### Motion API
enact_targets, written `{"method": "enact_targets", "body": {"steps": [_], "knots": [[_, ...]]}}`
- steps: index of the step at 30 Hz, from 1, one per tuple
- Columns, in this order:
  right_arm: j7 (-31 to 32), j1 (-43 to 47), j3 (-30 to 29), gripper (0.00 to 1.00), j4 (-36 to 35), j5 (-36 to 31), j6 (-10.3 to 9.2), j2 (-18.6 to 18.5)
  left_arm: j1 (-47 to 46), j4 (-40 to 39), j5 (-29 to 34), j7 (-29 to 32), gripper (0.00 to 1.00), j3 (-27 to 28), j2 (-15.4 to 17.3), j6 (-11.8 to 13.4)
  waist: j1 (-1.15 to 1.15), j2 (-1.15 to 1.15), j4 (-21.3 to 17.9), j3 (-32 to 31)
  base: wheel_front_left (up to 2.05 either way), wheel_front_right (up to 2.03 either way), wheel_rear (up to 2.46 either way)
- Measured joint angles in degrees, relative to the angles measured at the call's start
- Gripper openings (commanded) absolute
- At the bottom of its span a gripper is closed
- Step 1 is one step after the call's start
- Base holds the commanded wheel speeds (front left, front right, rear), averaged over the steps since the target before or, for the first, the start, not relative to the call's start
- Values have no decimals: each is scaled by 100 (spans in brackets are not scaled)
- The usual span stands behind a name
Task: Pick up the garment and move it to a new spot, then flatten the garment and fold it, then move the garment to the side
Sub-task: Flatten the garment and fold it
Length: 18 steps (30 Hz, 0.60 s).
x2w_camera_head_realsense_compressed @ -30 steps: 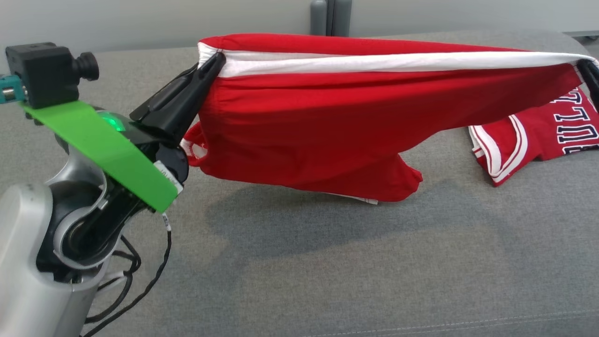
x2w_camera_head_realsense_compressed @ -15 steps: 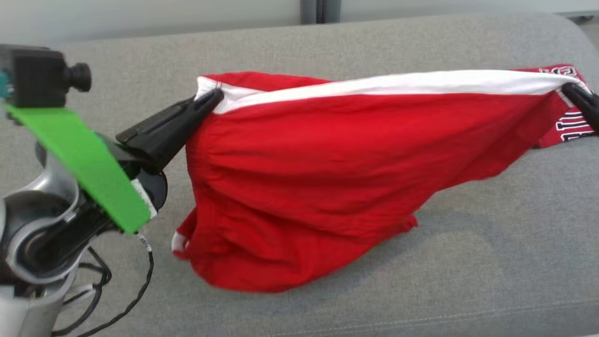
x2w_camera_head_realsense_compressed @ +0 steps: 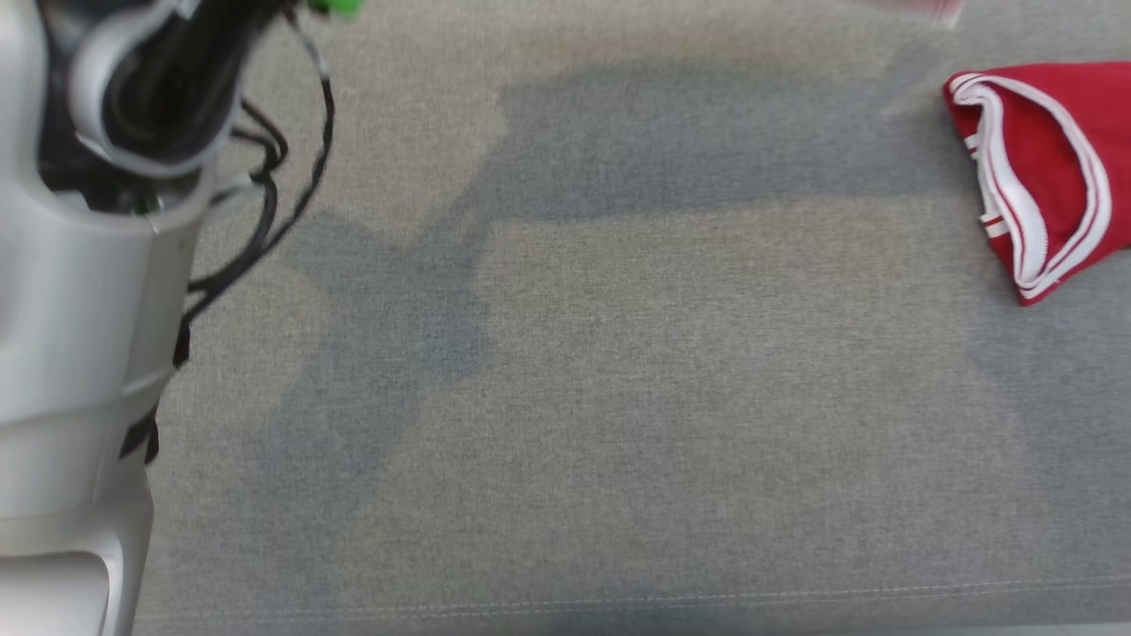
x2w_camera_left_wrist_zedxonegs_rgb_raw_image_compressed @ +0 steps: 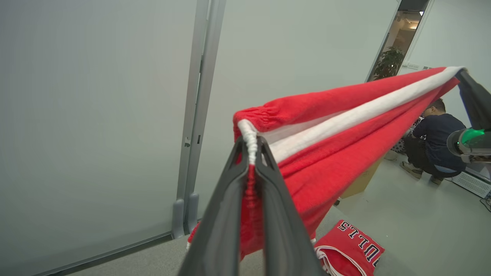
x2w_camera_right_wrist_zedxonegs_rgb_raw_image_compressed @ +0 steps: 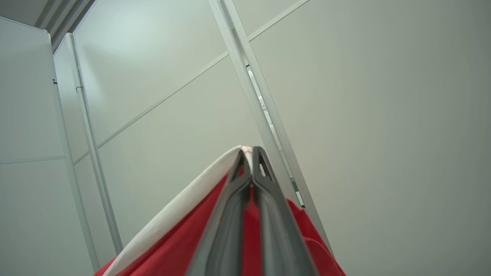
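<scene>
The garment [x2w_camera_left_wrist_zedxonegs_rgb_raw_image_compressed: 345, 153] is red cloth with a white band, held up in the air and pulled taut between both grippers. In the left wrist view my left gripper [x2w_camera_left_wrist_zedxonegs_rgb_raw_image_compressed: 251, 143] is shut on its gathered white edge. At that view's upper right, my right gripper [x2w_camera_left_wrist_zedxonegs_rgb_raw_image_compressed: 462, 74] pinches the far end of the band. The right wrist view shows the right gripper [x2w_camera_right_wrist_zedxonegs_rgb_raw_image_compressed: 249, 151] shut on the same garment [x2w_camera_right_wrist_zedxonegs_rgb_raw_image_compressed: 176, 245], fingers pointing up at a wall. In the head view my pale left forearm [x2w_camera_head_realsense_compressed: 79, 309] stands at the left edge above the grey surface [x2w_camera_head_realsense_compressed: 618, 397].
A second red jersey [x2w_camera_head_realsense_compressed: 1043, 168] with white trim lies on the grey surface at the right; its lettered side shows below the held cloth [x2w_camera_left_wrist_zedxonegs_rgb_raw_image_compressed: 353, 249]. A person [x2w_camera_left_wrist_zedxonegs_rgb_raw_image_compressed: 437, 142] crouches on the floor beyond. Pale wall panels [x2w_camera_left_wrist_zedxonegs_rgb_raw_image_compressed: 115, 115] stand behind.
The head picture has shifted. The stretched garment and both grippers have risen past its top edge, leaving their shadow on the surface. Both grips on the cloth are unchanged.
</scene>
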Motion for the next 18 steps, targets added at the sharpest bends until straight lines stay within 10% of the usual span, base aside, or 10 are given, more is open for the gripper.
{"method": "enact_targets", "body": {"steps": [7, 18], "knots": [[-75, -10, 1048, 0, -157, -543, 252, 185, 252, -81, 266, -658, 0, -232, 152, -554, 0, 0, 54, 478, 0, 0, 0], [-916, 4076, 2241, 0, 962, -789, 600, 601, 3773, 1228, 280, -2351, 0, -380, 374, -1016, 0, 0, -109, 898, 0, 0, 0]]}}
